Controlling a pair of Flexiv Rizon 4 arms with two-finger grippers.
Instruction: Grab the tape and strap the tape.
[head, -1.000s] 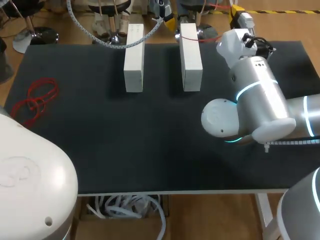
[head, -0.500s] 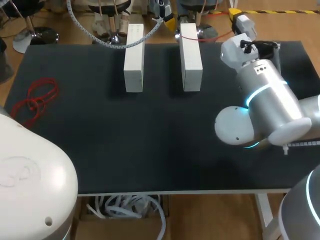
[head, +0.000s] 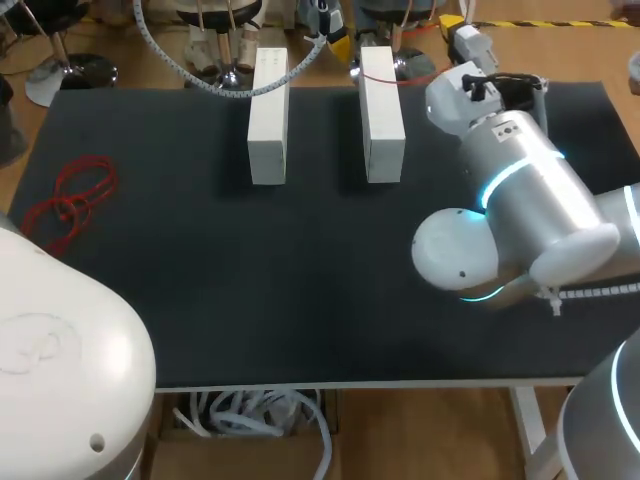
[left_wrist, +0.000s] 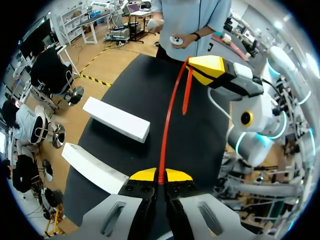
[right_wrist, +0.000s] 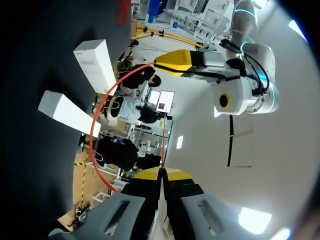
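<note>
Pinching the red tape (left_wrist: 170, 112) at both ends, left fingers (left_wrist: 150, 175) and right fingers (right_wrist: 150, 174) are pressed tight. Best bring the right end over toward the left fingers, clear of the white blocks (left_wrist: 116, 119) ahead.

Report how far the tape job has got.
Done: the red tape is grabbed, with the left gripper and the right gripper each shut on an end. In hand: it runs between them above the table. Left: the strapping; the tape goes around neither of the white blocks, and a red bundle lies untouched.
</note>
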